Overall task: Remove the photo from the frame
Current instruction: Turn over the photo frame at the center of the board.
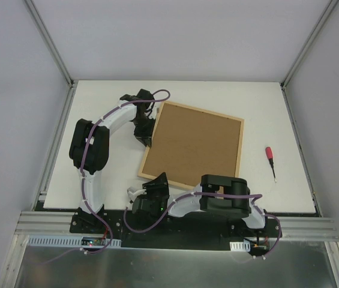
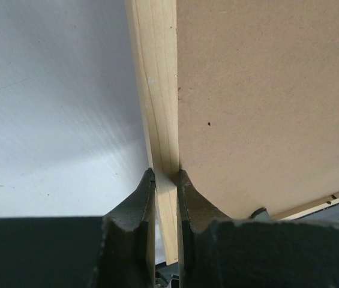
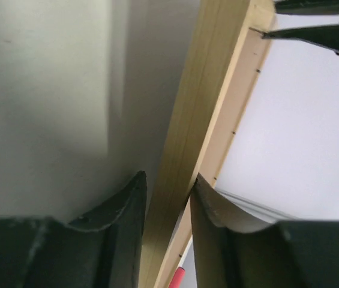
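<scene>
The frame lies back up on the white table, a thin light-wood rim around a brown fibreboard back. The photo is hidden under that back. My left gripper is shut on the frame's left rail; in the left wrist view its fingertips pinch the wooden rail beside the brown board. My right gripper is at the frame's near-left corner. In the right wrist view the rail runs slantwise between its jaws, touching the right finger at its tip and the left finger lower down.
A red-handled screwdriver lies on the table to the right of the frame; its red end shows low between my right fingers. Grey walls enclose the table on three sides.
</scene>
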Available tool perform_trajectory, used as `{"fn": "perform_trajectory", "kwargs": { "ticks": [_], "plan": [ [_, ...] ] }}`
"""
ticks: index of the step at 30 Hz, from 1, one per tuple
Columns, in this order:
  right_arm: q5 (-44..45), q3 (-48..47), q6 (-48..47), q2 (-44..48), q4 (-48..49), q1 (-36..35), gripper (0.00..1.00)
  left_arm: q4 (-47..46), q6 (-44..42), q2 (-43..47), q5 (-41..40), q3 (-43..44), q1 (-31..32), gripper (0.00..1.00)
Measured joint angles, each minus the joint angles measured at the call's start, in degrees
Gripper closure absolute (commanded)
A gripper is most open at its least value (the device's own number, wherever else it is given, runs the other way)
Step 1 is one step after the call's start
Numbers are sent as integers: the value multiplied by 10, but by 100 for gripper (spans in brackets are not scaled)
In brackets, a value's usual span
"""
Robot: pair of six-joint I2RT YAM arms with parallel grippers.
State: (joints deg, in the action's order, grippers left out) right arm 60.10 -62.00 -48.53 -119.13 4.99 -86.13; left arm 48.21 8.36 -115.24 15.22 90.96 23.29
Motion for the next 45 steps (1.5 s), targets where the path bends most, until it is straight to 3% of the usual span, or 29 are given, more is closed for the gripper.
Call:
{"fn": "perform_trajectory", "kwargs": {
  "ticks": [3,5,11,14,25,37,45],
  "plan": [
    [34,9,-14,-5,42,-1,91,-9,0,2,2,-2,-1,99],
    [56,10,-14,-5,68,-1,99,-15,0,2,-2,-4,-2,86],
    [56,16,-44,-5,103,2,99,-14,-5,26,12,-9,-13,59],
    [50,21,-55,-5,111,2,99,-12,-5,58,28,-9,-17,52],
    [32,14,-108,33,125,4,99,7,-18,109,71,30,-109,43],
    [19,-80,-194,153,134,45,99,33,-47,177,135,85,-233,38],
    [26,-104,-181,252,142,88,100,45,-50,210,139,85,-247,37]
  ]
}}
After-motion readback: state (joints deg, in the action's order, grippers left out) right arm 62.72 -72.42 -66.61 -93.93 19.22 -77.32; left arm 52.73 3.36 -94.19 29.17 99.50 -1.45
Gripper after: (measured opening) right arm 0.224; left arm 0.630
